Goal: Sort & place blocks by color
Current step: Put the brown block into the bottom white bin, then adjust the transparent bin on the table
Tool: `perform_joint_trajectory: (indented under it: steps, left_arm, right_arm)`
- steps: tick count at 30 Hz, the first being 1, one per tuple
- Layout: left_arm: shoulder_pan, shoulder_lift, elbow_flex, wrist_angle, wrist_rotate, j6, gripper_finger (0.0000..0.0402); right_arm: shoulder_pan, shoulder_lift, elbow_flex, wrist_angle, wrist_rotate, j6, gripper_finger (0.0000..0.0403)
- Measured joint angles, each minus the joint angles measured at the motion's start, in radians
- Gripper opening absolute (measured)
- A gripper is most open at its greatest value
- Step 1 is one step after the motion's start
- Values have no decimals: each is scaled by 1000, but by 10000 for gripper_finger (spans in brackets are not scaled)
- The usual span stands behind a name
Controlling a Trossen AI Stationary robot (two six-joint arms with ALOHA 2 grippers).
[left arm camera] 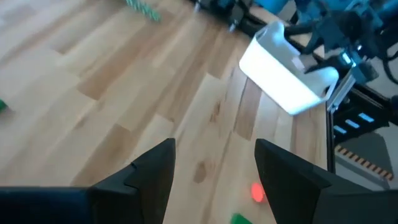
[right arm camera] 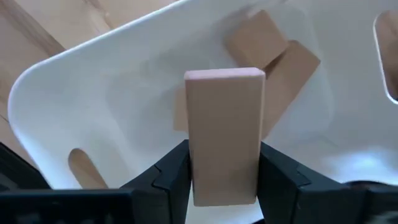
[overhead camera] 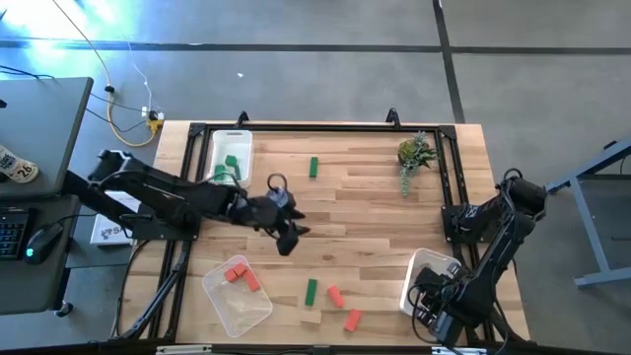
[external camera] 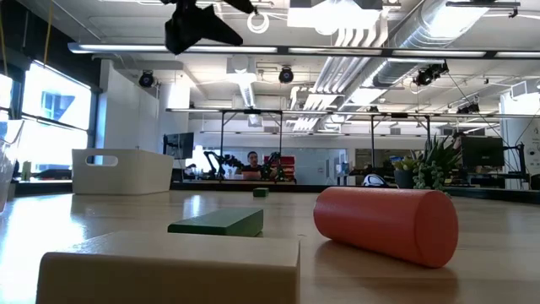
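My left gripper [overhead camera: 287, 235] [left arm camera: 214, 149] [external camera: 202, 25] hangs open over the middle of the table with nothing between its fingers. Ahead of it on the wood lie a green bar [overhead camera: 311, 290], two red blocks [overhead camera: 335, 296] [overhead camera: 352, 319] and a tan block [overhead camera: 312, 316]. Another green block [overhead camera: 314, 167] lies toward the far edge. My right gripper [overhead camera: 432, 294] [right arm camera: 224, 155] is shut on a tan block [right arm camera: 224, 124] above the white tray [overhead camera: 434, 268] at the near right. At least three more tan blocks [right arm camera: 273, 53] lie in that tray. My right gripper pinches the tan block by its two long sides, at its lower part [right arm camera: 224, 180], between the two fingers [right arm camera: 171, 168]. The block runs along the fingers and sticks out past their tips. It is lifted clear above the tray's floor [right arm camera: 124, 99].
A tray [overhead camera: 230, 158] at the far left holds green blocks, and a clear tray [overhead camera: 237, 291] at the near left holds red ones. A small green plant [overhead camera: 414, 153] stands at the far right. A dark frame [overhead camera: 325, 126] rims the table.
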Motion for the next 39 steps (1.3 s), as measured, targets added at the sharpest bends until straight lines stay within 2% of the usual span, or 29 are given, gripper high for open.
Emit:
perform_joint_trajectory:
  steps: [8, 15, 23, 33, 39]
  left_arm:
    - [-75, 108, -1, 18, 5, -102, 207]
    - [-147, 178, -1, 33, 74, -177, 207]
    - [-222, 237, 0, 29, 93, -225, 207]
    - [-286, 348, -1, 18, 242, -275, 207]
    - [-336, 383, -1, 13, 267, -331, 207]
  right_arm:
    - [0, 0, 0, -7, 10, -1, 165]
    - [0, 0, 1, -17, 42, 8, 191]
    - [-9, 0, 1, -27, 115, 78, 193]
    - [-68, 0, 1, -30, 123, 46, 193]
    - [-86, 0, 2, -29, 156, 34, 193]
